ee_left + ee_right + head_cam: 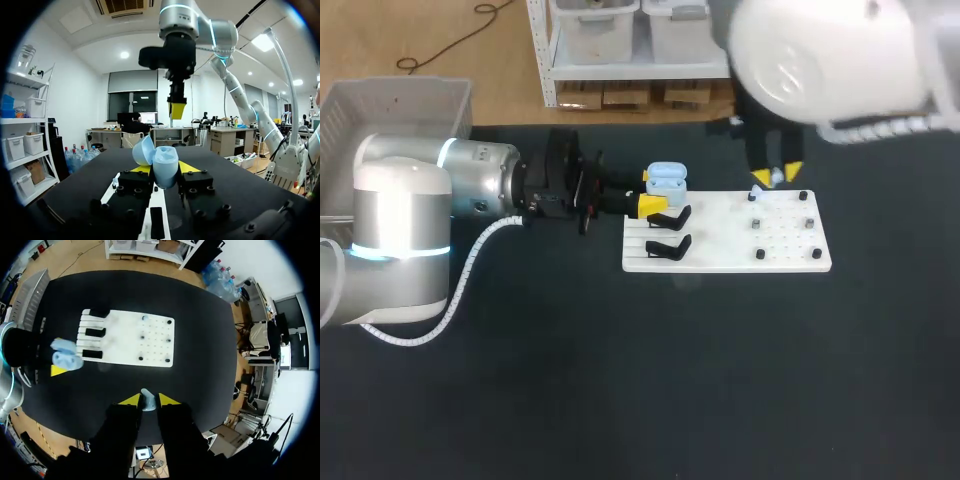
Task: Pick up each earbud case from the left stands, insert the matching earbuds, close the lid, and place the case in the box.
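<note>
With left end effector clenched on the open earbud case, holds it lid-up at 10 o'clock of the white board, apparently steadied for loading. Pinches one earbud in right end effector, raised near the board's 1 o'clock, presumably for insertion.

1. Worktop: black, matte, flat; all other listed items are carried on it.
2. White board: rectangular, laid flat on the worktop, right of its middle. Parallel grooves are seen at one end.
3. Dark studs: small, six counted, set upright and spaced apart on the board's other half, among rows of fine holes.
</note>
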You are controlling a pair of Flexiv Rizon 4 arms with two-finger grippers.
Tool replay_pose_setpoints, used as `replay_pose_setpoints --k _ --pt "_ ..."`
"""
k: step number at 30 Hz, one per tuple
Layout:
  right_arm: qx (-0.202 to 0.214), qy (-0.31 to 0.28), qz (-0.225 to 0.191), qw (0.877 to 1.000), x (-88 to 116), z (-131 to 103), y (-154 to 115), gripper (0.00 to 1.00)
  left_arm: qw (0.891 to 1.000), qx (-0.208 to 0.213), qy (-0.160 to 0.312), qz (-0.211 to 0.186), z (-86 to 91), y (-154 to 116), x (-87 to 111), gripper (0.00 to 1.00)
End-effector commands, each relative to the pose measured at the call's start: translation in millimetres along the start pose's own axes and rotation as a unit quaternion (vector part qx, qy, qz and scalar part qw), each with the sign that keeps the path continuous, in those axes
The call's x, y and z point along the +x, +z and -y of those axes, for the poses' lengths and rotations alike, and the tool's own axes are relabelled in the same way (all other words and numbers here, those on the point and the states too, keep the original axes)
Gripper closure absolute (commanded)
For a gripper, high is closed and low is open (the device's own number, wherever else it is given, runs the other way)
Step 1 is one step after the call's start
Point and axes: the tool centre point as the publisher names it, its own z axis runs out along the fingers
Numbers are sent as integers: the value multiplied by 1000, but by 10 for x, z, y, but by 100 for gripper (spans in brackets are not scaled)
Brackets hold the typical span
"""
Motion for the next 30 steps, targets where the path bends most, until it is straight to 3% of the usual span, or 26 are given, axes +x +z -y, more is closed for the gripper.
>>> replay_pose_setpoints --k 1,20,25,30 --pt "9 -7 -6 1000 2 -206 -177 100 1000 -1 1 1 1 -1 10 100" --pt "9 -10 0 1000 10 -239 -195 100 1000 3 12 -15 34 -3 58 100" --pt "15 25 -15 999 -11 -334 -182 100 1000 0 11 -16 53 8 81 100" --pt "16 106 -46 993 -63 -355 -214 100 1000 -5 12 -17 61 21 90 100"
